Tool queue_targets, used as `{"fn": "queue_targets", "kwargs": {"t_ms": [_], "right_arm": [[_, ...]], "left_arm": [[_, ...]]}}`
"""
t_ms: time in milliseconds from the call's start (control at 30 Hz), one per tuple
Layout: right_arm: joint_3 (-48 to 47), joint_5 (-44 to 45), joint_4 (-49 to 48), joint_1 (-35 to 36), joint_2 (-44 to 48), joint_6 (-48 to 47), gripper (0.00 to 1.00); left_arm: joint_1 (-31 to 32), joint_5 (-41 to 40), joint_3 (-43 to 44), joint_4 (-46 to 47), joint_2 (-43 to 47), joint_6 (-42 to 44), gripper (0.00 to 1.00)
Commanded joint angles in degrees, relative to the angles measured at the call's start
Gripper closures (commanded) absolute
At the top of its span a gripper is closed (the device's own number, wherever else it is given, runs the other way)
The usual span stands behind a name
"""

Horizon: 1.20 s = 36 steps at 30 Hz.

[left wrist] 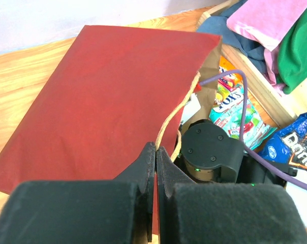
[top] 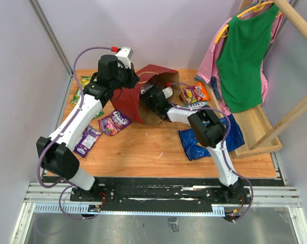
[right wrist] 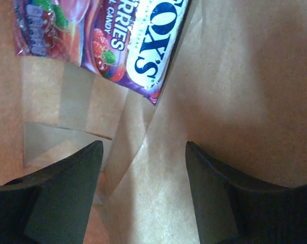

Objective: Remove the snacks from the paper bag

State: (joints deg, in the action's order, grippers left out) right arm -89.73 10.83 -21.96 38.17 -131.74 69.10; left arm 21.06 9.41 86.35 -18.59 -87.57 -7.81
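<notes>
My right jaws stand wide apart deep inside the bag, nothing between them and kraft paper on every side. A berry packet lies ahead of the tips, apart from them, its upper part cut off by the frame; whether more sits behind it I cannot tell. From above, those jaws are hidden in the bag's mouth, with only the wrist showing. My left jaws are pinched shut on the beige handle, lifting the rim of the bag, which lies on its side at the far middle of the table, mouth toward the right. Out on the wood are purple packets at left, a green-yellow packet half hidden behind my left arm, an orange-red packet and a teal-white packet just right of the mouth, and the chip bag partly under my right arm. Bare wood runs along the near edge; a clothes rack crowds the right edge.
</notes>
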Motion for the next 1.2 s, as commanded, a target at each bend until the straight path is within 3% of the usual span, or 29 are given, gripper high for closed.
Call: {"fn": "queue_targets", "kwargs": {"t_ms": [0,167,400,733,800,933,1067,1100,1167], "right_arm": [[-3.61,3.63,0.82,-0.73,-3.36,10.39,0.33],[-11.13,4.44,3.77,-0.8,-8.96,15.2,0.31],[-19.94,7.01,6.27,-0.87,-15.45,17.87,0.17],[-34.39,8.54,12.06,-1.01,-24.86,17.58,0.19],[-36.47,9.29,12.49,-1.08,-25.9,17.03,0.26],[-37.78,9.4,8.03,-1.8,-27.46,15.64,0.51],[-36.5,8.39,2.14,-3.02,-27.01,13.35,0.92],[-35.79,8.36,1.16,-3.26,-26.34,12.31,0.98],[-33.56,8.61,-1.38,-3.62,-24.43,9.32,0.99]], "left_arm": [[-0.34,-0.01,-0.56,0.65,1.81,0.39,0.99],[-0.38,0.71,-0.4,0.58,1.5,0.25,0.99],[-0.35,1.19,-0.52,0.74,1.75,0.43,0.99],[-0.34,0.38,0.02,0.13,0.53,1.04,0.99],[-0.38,0.43,0.18,0.08,0.47,1.05,0.99],[-0.33,0.43,0.73,-0.28,0.06,1.05,0.99],[-0.39,-0.08,1.08,-0.74,0.0,1.18,0.99],[-0.28,-0.31,1.1,-0.75,-0.01,1.22,0.99],[-0.33,-0.57,1.09,-0.74,0.03,1.14,0.99]]}}
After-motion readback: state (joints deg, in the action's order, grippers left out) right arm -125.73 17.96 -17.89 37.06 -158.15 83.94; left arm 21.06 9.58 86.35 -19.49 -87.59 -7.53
